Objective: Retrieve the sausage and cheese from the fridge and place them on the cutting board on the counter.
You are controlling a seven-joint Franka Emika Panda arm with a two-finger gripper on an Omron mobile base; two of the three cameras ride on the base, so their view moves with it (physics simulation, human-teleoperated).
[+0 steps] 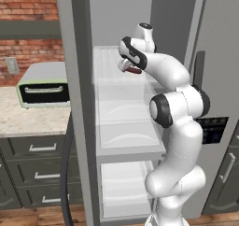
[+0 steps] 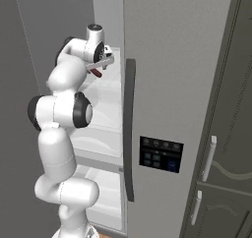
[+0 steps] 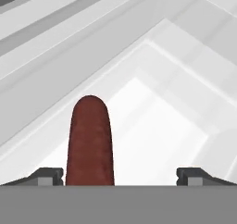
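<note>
Gripper (image 3: 119,176) inside open fridge (image 1: 140,15), above its white shelves (image 1: 121,103); sausage (image 3: 89,142) beside left fingertip. Nothing is grasped.

I'm working in a rendered home kitchen. The tall grey fridge (image 1: 79,103) stands open, its translucent white shelves (image 1: 122,109) showing. Beside it a beige speckled counter (image 1: 28,120) carries a toaster oven (image 1: 44,86), with dark grey drawers (image 1: 39,148) below and a red brick wall (image 1: 28,5) behind.
</note>
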